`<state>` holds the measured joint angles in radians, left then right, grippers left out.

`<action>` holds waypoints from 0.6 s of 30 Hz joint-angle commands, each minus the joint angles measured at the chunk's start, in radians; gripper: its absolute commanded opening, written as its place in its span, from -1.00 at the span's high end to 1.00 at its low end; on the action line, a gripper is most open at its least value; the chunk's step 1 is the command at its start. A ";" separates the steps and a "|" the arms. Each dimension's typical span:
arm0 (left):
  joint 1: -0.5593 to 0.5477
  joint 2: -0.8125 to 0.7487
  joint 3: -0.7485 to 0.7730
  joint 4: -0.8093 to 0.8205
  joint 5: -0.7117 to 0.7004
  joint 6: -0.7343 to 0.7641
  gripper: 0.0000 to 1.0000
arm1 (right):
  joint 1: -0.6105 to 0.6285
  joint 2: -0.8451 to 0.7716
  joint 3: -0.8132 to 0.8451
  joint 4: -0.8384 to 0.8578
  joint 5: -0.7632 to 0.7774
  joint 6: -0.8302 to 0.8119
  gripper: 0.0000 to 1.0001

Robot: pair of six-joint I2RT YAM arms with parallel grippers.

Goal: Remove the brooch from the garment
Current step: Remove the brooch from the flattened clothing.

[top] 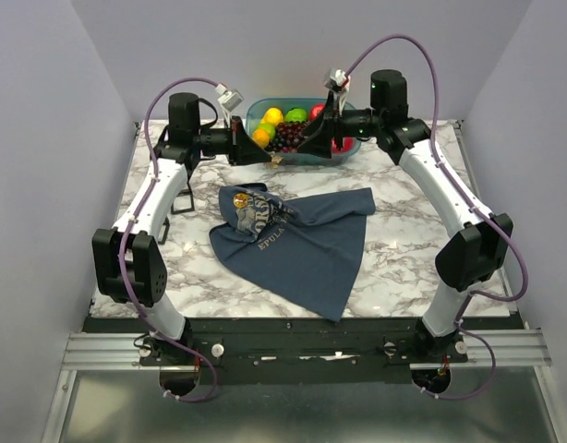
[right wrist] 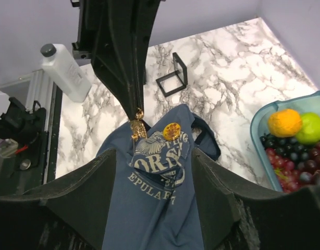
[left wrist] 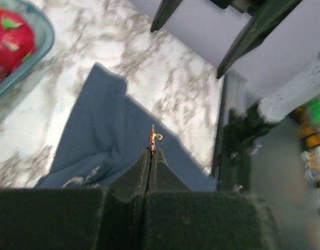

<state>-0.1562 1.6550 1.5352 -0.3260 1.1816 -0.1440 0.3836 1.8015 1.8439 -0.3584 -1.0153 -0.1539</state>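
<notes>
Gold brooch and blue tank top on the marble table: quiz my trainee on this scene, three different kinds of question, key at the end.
1. True or false: the right gripper is shut on the dark slate-blue sleeveless cloth garment.
2. The tiny shiny gold bow-shaped metal brooch is: A pinned to the garment's pale print; B pinched by the left gripper; C lying on the bare marble.
3. What fills the teal plastic bowl?
Key: 1 false, its jaws stand open and empty; 2 B; 3 fruit.
</notes>
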 commanded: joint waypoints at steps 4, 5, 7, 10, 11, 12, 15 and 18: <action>0.015 0.058 -0.181 1.315 0.178 -1.152 1.00 | 0.018 0.010 -0.071 -0.005 0.061 -0.027 -0.33; 0.012 0.060 -0.175 1.282 0.174 -1.125 1.00 | 0.021 0.015 -0.077 -0.013 0.069 -0.039 -0.32; 0.012 0.068 -0.153 1.251 0.174 -1.109 1.00 | 0.035 0.016 -0.089 -0.017 0.086 -0.052 -0.33; 0.011 0.075 -0.133 1.239 0.165 -1.096 1.00 | 0.052 0.018 -0.097 -0.020 0.087 -0.067 -0.33; 0.009 0.075 -0.130 1.227 0.167 -1.089 1.00 | 0.055 0.018 -0.095 -0.011 0.086 -0.058 -0.32; 0.009 0.075 -0.129 1.208 0.168 -1.083 1.00 | 0.057 0.018 -0.091 -0.004 0.081 -0.050 -0.33; 0.009 0.072 -0.138 1.200 0.167 -1.079 1.00 | 0.058 0.016 -0.081 0.018 0.066 -0.035 -0.32; 0.007 0.072 -0.144 1.199 0.164 -1.076 1.00 | 0.058 0.019 -0.075 0.016 0.050 -0.035 -0.32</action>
<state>-0.1444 1.7287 1.3834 0.8322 1.3220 -1.1954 0.4397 1.8069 1.7584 -0.3603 -0.9516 -0.1909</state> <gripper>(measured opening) 0.010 0.665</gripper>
